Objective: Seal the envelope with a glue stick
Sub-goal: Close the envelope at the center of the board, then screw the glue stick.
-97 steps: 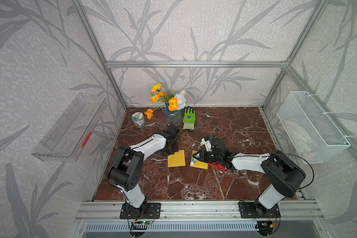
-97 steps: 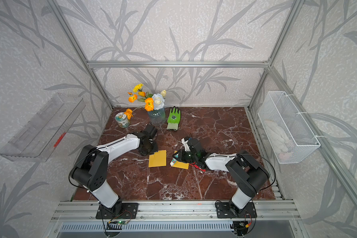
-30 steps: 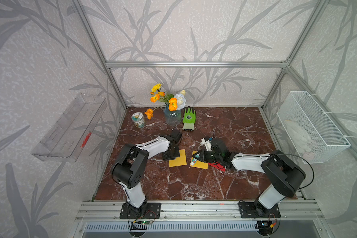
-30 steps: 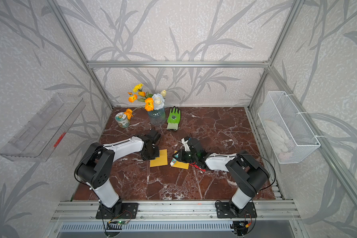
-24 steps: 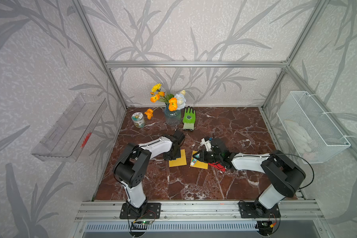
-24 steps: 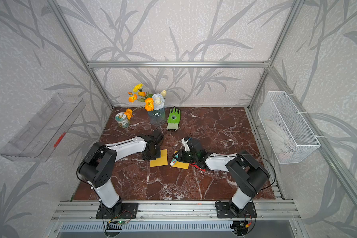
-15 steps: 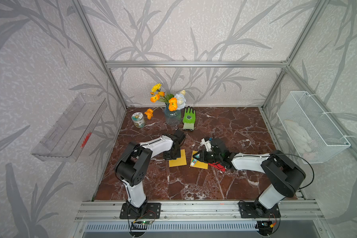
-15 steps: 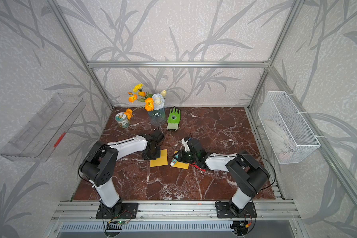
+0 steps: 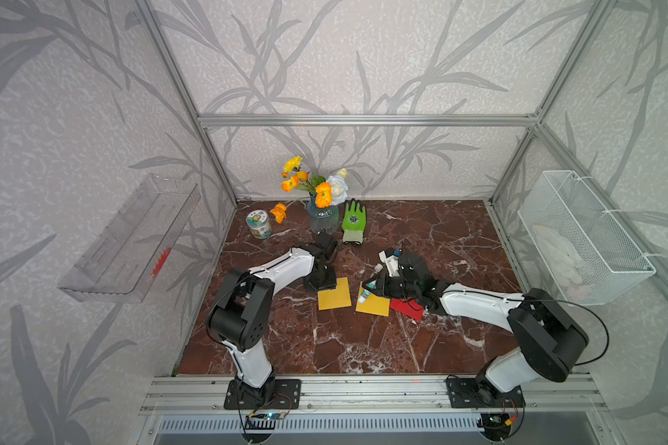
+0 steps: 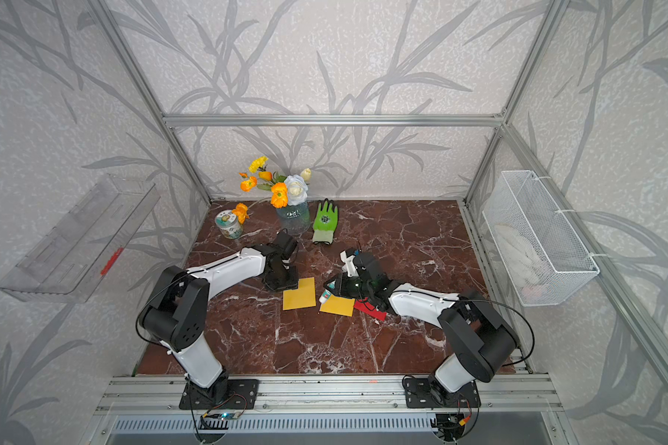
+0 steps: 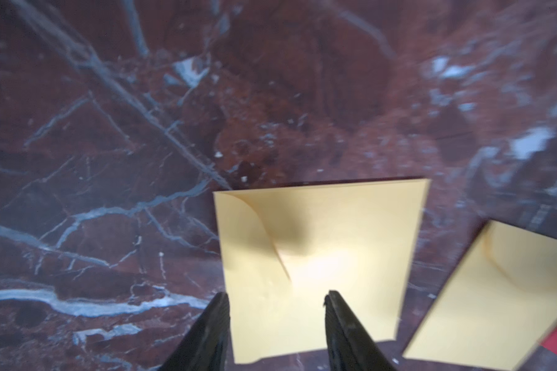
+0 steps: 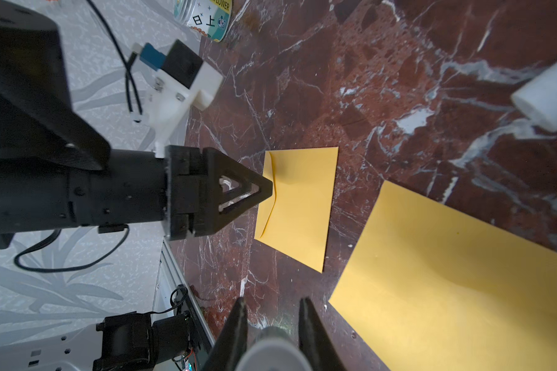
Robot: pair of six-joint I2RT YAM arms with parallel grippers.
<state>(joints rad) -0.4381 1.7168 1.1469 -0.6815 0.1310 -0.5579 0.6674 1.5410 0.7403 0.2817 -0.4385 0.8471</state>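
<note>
A yellow envelope (image 9: 334, 293) (image 10: 299, 293) lies flat on the marble floor with its flap folded down (image 11: 319, 257). My left gripper (image 9: 321, 280) (image 11: 277, 298) is low over its edge nearest the left arm, open, with nothing held between the fingers. My right gripper (image 9: 378, 287) (image 12: 272, 306) is shut on the glue stick (image 9: 365, 294) (image 12: 270, 347), a white tube with teal print. It is held tilted above the edge of a second yellow envelope (image 9: 373, 304) (image 12: 463, 289). A loose white cap (image 12: 547, 96) lies on the floor beyond.
A red envelope (image 9: 405, 308) lies partly under my right arm. At the back stand a glass vase of flowers (image 9: 322, 215), a green glove (image 9: 353, 221) and a small jar (image 9: 258, 225). A wire basket (image 9: 583, 239) and a clear tray (image 9: 128, 242) hang on the side walls.
My left gripper is still low at the envelope's edge and its jaws have opened from shut. The right arm has lifted the glue stick a little.
</note>
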